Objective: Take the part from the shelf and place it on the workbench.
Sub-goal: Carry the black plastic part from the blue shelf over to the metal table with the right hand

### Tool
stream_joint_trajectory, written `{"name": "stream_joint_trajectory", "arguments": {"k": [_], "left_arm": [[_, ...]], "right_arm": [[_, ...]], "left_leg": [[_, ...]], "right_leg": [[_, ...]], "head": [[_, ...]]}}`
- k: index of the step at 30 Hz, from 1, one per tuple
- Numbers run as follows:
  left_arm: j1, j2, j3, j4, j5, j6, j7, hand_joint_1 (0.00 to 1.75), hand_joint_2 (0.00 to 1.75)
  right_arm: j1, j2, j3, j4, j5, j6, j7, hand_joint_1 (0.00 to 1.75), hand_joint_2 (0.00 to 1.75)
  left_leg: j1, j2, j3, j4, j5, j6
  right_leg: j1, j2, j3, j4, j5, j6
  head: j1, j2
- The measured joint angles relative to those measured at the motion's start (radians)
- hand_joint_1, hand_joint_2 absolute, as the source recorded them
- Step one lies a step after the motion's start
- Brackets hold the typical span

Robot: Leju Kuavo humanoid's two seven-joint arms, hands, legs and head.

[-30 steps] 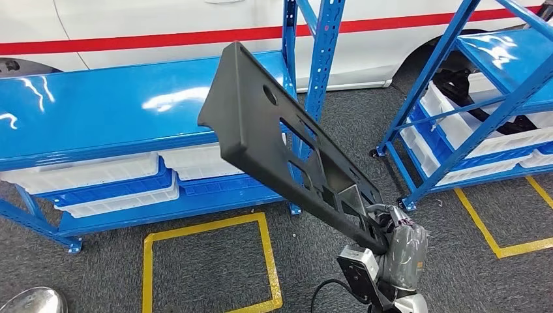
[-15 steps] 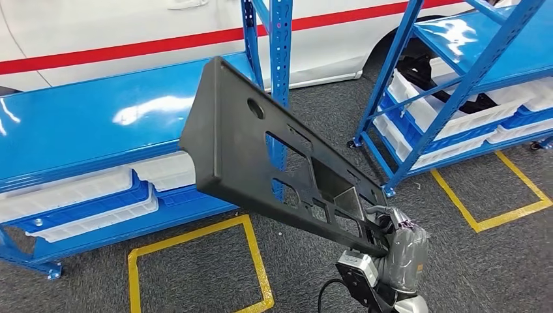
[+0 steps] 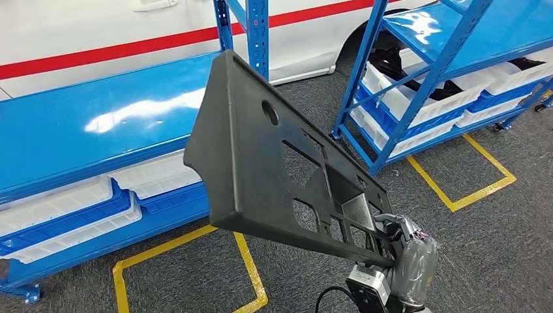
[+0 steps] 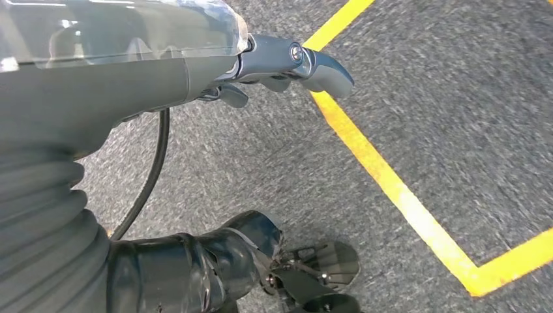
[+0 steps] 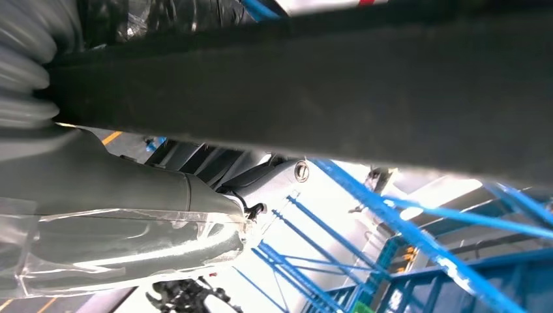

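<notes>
Head view — right hand (image 3: 409, 255) closed around black part's (image 3: 274, 169) lower end.

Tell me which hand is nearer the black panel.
Right. The right hand grips the black panel at its lower end, while the left hand hangs over the grey carpet beside a yellow floor line, holding nothing.

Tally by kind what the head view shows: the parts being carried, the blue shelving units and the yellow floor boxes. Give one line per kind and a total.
Black panel part, held at one end by the right robot hand: 1
Blue shelving units, one at left, one at right: 2
Yellow taped floor boxes, one at left, one at right: 2
Total: 5
</notes>
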Motion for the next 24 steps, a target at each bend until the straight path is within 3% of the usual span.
{"name": "stream_joint_trajectory", "arguments": {"k": [2, 4, 5, 7, 9, 10, 11, 13, 15, 17, 19, 21, 23, 24], "left_arm": [[-0.001, -0.002, 0.000, 0.000, 0.000, 0.001, 0.000, 0.00, 1.75], [-0.002, -0.004, 0.000, 0.000, 0.000, 0.001, 0.000, 0.00, 1.75], [-0.002, -0.004, 0.000, 0.000, 0.000, 0.001, -0.001, 0.00, 1.75], [-0.002, -0.004, 0.000, 0.000, -0.001, 0.002, -0.001, 0.00, 1.75], [0.000, -0.004, 0.000, 0.000, -0.001, 0.002, -0.001, 0.00, 1.75], [0.002, -0.004, 0.000, 0.000, -0.001, 0.002, 0.000, 0.00, 1.75], [0.003, -0.004, 0.000, 0.000, -0.001, 0.002, 0.000, 0.00, 1.75], [0.003, -0.004, 0.000, 0.000, -0.001, 0.002, 0.000, 0.00, 1.75], [0.002, -0.004, 0.000, 0.000, -0.001, 0.002, -0.001, 0.00, 1.75], [0.001, -0.004, 0.000, 0.000, -0.001, 0.003, -0.001, 0.00, 1.75], [-0.001, -0.004, 0.000, 0.000, -0.002, 0.004, -0.001, 0.00, 1.75], [-0.001, -0.005, 0.001, 0.000, -0.004, 0.004, -0.002, 0.00, 1.75], [-0.001, -0.005, 0.001, 0.000, -0.007, 0.005, -0.002, 0.00, 1.75], [0.000, -0.005, 0.001, 0.000, -0.008, 0.005, -0.002, 0.00, 1.75]], "right_arm": [[0.003, 0.002, 0.000, -0.005, -0.001, -0.001, -0.001, 1.71, 1.75], [0.008, 0.005, -0.001, -0.009, -0.001, -0.002, -0.002, 1.71, 1.75], [0.009, 0.006, -0.002, -0.011, -0.001, -0.002, -0.002, 1.71, 1.75], [0.011, 0.010, -0.002, -0.013, -0.001, -0.003, -0.003, 1.71, 1.75], [0.012, 0.014, -0.002, -0.014, -0.001, -0.003, -0.004, 1.71, 1.75], [0.012, 0.015, -0.002, -0.014, -0.001, -0.003, -0.004, 1.71, 1.75], [0.013, 0.015, -0.002, -0.014, -0.001, -0.003, -0.005, 1.71, 1.75], [0.013, 0.016, -0.003, -0.014, -0.003, -0.003, -0.005, 1.71, 1.75], [0.013, 0.016, -0.003, -0.015, -0.005, -0.003, -0.007, 1.71, 1.75], [0.014, 0.016, -0.003, -0.015, -0.008, -0.003, -0.009, 1.71, 1.75], [0.018, 0.016, -0.003, -0.015, -0.013, -0.004, -0.010, 1.71, 1.75], [0.021, 0.016, -0.003, -0.016, -0.016, -0.004, -0.012, 1.71, 1.75], [0.022, 0.016, -0.003, -0.018, -0.019, -0.004, -0.015, 1.71, 1.75], [0.022, 0.016, -0.003, -0.018, -0.021, -0.004, -0.016, 1.71, 1.75]], "left_leg": [[-0.003, 0.011, 0.003, -0.002, -0.001, -0.010], [-0.003, 0.018, 0.007, -0.003, -0.005, -0.022], [-0.002, 0.009, 0.005, 0.007, -0.016, -0.026], [0.000, -0.026, -0.029, 0.088, -0.071, -0.032], [0.000, -0.049, -0.091, 0.223, -0.135, -0.036], [0.000, -0.051, -0.112, 0.268, -0.145, -0.036], [0.000, -0.052, -0.119, 0.279, -0.135, -0.036], [0.000, -0.058, -0.077, 0.182, -0.064, -0.032], [0.000, -0.087, -0.020, 0.053, -0.011, -0.025], [-0.002, -0.106, 0.001, 0.004, -0.005, -0.020], [-0.001, -0.094, 0.001, -0.003, 0.000, -0.011], [0.004, -0.077, 0.004, -0.013, 0.008, 0.002], [0.005, -0.059, 0.006, -0.017, 0.011, 0.009], [0.004, -0.049, 0.005, -0.017, 0.010, 0.010]], "right_leg": [[0.009, -0.007, 0.011, -0.029, 0.003, -0.010], [0.007, 0.007, 0.011, -0.038, 0.009, -0.020], [0.003, 0.014, 0.013, -0.043, 0.012, -0.026], [-0.003, 0.028, 0.016, -0.052, 0.019, -0.038], [-0.002, 0.044, 0.013, -0.050, 0.019, -0.042], [-0.001, 0.054, 0.013, -0.048, 0.019, -0.043], [0.000, 0.064, 0.012, -0.046, 0.018, -0.043], [0.000, 0.085, 0.014, -0.041, 0.016, -0.042], [0.002, 0.104, 0.012, -0.035, 0.014, -0.036], [0.001, 0.117, 0.004, -0.031, 0.015, -0.026], [-0.002, 0.126, -0.001, -0.031, 0.019, -0.015], [0.001, 0.099, -0.015, -0.001, -0.003, -0.006], [0.001, 0.059, -0.062, 0.100, -0.060, 0.001], [-0.001, 0.051, -0.093, 0.163, -0.089, 0.004]], "head": [[0.000, 0.000], [0.000, 0.000], [0.000, 0.000], [-0.001, 0.000], [-0.002, 0.000], [-0.002, 0.000], [-0.002, 0.000], [-0.002, 0.000], [-0.001, 0.000], [-0.001, 0.000], [-0.002, 0.000], [-0.001, 0.000], [0.000, 0.000], [0.000, 0.000]]}}
